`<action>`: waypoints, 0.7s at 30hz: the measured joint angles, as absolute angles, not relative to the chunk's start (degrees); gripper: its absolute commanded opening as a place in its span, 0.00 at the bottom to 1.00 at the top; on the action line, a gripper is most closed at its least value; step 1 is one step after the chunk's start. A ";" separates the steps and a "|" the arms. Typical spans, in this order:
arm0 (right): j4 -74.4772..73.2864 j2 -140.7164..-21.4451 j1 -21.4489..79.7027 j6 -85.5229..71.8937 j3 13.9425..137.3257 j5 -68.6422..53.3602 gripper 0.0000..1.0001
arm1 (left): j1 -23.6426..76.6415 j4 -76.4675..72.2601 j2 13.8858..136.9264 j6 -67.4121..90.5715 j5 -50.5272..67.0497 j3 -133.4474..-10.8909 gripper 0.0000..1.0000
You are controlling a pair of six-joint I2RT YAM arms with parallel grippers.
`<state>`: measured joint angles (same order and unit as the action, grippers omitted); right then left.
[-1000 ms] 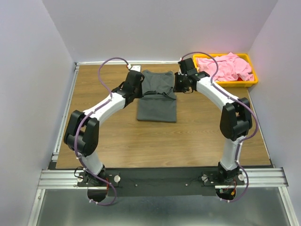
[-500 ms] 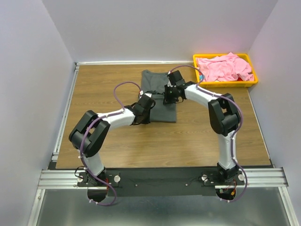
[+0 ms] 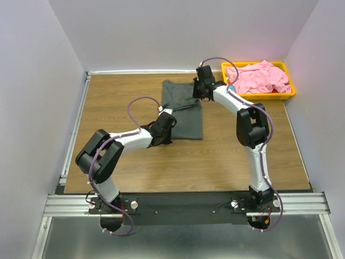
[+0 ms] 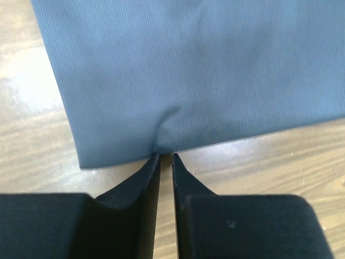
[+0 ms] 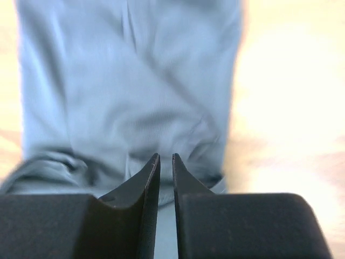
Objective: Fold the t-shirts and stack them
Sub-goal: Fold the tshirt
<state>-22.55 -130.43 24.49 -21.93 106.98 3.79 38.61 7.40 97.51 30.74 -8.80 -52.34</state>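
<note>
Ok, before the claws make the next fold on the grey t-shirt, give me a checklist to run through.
1. Left claw pinching the near edge of the dark charcoal grey cloth t-shirt: ok.
2. Right claw gripping its far end: cannot tell; jaws nearly shut, view blurred.
3. Grey t-shirt lying smooth: not ok, puckered and creased near both claws.
4. Light pink cloth t-shirt lying in the yellow plastic tray, away from the fold: ok.

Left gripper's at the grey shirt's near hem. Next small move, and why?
Probably open the left gripper slightly: its near-shut jaws pucker the near hem of the grey t-shirt, suggesting a pinch, so opening it would let go of the hem.
</note>
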 measured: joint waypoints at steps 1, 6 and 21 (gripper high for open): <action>-22.37 -130.43 24.10 -21.89 108.57 4.29 0.24 | 38.79 7.38 97.01 30.92 -8.73 -51.86 0.22; -20.58 -128.73 23.18 -21.34 111.18 1.15 0.25 | 39.13 8.60 94.37 31.68 -8.32 -49.60 0.22; -10.24 -121.95 29.04 -22.46 89.84 -27.92 0.25 | 33.67 9.80 71.44 35.75 -8.51 -45.71 0.27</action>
